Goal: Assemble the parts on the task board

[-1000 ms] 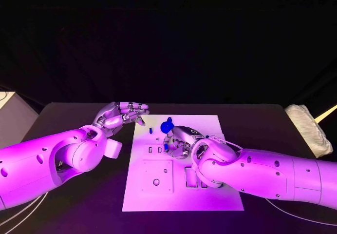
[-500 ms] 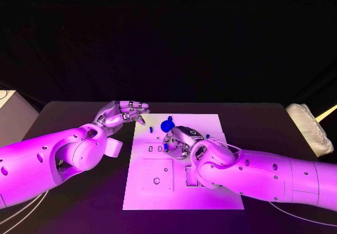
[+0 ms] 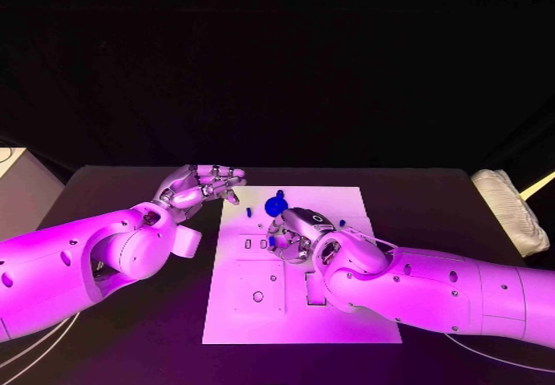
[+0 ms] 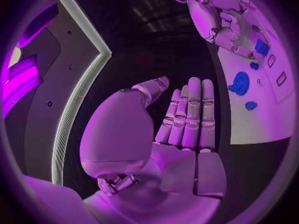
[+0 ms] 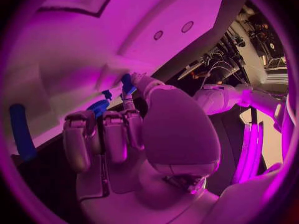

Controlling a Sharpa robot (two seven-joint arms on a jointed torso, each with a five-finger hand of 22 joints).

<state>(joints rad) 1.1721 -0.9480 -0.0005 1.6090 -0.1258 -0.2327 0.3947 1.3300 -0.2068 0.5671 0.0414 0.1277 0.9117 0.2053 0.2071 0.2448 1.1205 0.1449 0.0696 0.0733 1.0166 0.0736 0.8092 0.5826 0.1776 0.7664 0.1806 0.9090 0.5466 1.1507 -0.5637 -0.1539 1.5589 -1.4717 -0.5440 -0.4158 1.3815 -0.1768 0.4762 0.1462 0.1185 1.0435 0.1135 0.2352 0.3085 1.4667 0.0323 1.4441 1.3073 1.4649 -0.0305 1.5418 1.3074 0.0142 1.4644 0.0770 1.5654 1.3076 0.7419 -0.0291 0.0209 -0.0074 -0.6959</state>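
The white task board (image 3: 347, 321) lies in the middle of the black table. A round blue part (image 3: 275, 208) stands near its far edge, with a small blue part (image 3: 248, 212) beside it. My right hand (image 3: 298, 233) hovers low over the board's middle with its fingers curled in. It pinches a small blue part (image 5: 126, 82) between thumb and fingertip, and the left wrist view shows that part (image 4: 261, 47) under the hand (image 4: 230, 20). My left hand (image 3: 203, 186) hangs off the board's far left corner, its straight, flat fingers (image 4: 190, 114) holding nothing.
A long blue part (image 5: 22, 132) lies on the board by the right hand. A pale padded object (image 3: 509, 212) sits at the table's right edge and a white box (image 3: 18, 192) at the left. The board's near half has slots and recesses (image 3: 257, 289).
The right forearm has shifted slightly while its hand stays over the same spot on the board. The left hand has not moved.
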